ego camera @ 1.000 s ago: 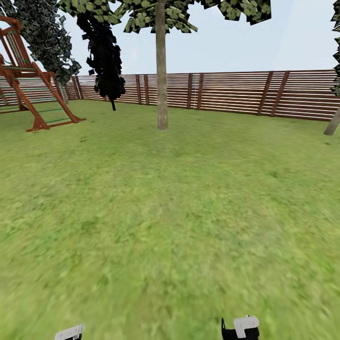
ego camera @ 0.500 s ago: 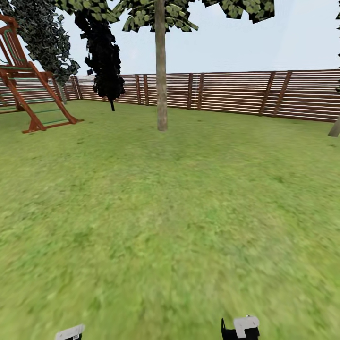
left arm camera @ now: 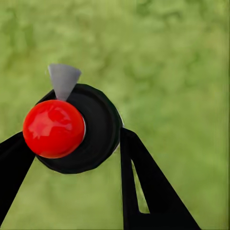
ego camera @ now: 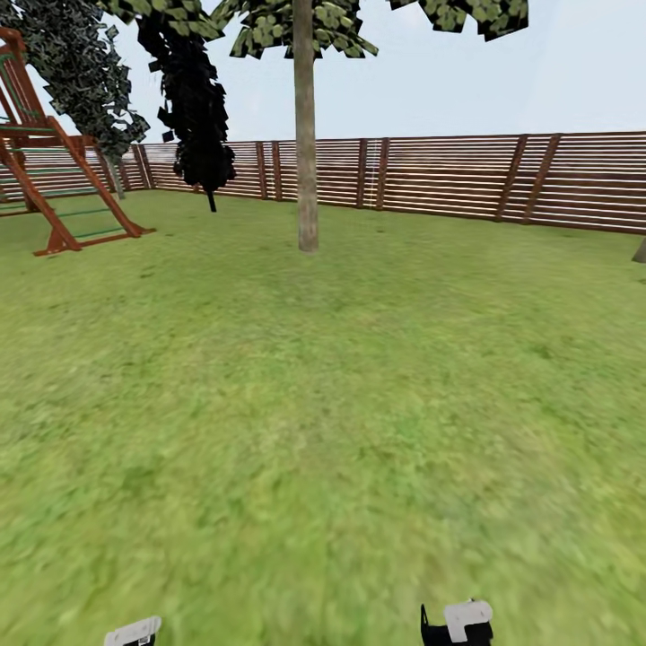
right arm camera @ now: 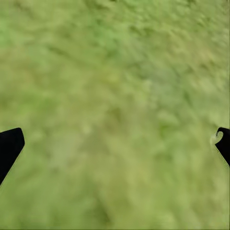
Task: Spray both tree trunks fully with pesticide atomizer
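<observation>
In the left wrist view my left gripper (left arm camera: 72,143) is shut on the pesticide atomizer (left arm camera: 91,129), a black round body with a glossy red ball cap and a grey cone nozzle, held over the grass. My right gripper (right arm camera: 117,143) is open above bare lawn, its black fingertips (right arm camera: 9,146) spread wide with nothing between them. Ahead in the garden stands one tree with a thick grey-brown trunk (ego camera: 307,135) under a blocky green canopy. A second tree trunk's base (ego camera: 640,251) just shows at the right edge.
A brown slat fence (ego camera: 449,175) closes the far side of the lawn. At the left stands a red-brown wooden play frame (ego camera: 45,179). A near-black thin-trunked tree (ego camera: 193,99) grows by the fence. Open grass (ego camera: 323,431) stretches between me and the trunk.
The whole view has shifted as I roll forward over the lawn. The play frame and the right trunk have slid toward the picture's edges. Both arms keep their pose.
</observation>
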Motion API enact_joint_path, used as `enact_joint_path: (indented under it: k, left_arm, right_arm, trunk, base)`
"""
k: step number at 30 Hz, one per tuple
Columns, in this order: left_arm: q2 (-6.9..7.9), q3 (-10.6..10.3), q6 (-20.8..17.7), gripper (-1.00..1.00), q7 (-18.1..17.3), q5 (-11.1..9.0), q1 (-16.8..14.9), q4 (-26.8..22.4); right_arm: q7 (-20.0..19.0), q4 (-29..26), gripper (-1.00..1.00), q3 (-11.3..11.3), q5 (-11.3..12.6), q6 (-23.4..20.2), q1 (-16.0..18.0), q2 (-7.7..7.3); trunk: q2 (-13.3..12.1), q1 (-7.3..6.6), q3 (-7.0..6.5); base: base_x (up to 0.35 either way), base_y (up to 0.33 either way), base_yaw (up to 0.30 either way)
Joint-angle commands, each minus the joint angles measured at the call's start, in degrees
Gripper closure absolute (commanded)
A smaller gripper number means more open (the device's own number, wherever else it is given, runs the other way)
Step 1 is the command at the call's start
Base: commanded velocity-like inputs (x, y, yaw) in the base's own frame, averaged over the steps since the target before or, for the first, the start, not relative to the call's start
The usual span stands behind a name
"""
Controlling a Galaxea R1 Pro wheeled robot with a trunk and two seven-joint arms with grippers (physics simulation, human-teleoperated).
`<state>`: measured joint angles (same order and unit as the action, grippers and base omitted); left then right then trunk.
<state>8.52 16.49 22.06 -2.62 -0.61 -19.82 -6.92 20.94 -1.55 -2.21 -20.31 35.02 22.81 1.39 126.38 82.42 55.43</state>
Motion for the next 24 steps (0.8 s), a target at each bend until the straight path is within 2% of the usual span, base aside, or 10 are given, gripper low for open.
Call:
enact_joint_path:
  k: [1, 24]
  left_arm:
    - [0.00, 0.3, 0.2, 1.00, -0.3, -0.1, 0.0, 0.1]
    - [-0.05, 0.3, 0.2, 1.00, -0.3, -0.1, 0.0, 0.1]
  right_arm:
    - [0.4, 0.1, -1.00, -0.2, -0.6, 0.0, 0.0, 0.02]
    - [0.4, 0.1, -1.00, -0.2, -0.6, 0.0, 0.0, 0.15]
  trunk:
    - [0.0, 0.03, 0.05]
    - [0.0, 0.03, 0.05]
  base:
    - [0.340, 0.000, 0.000]
    - [0.340, 0.000, 0.000]
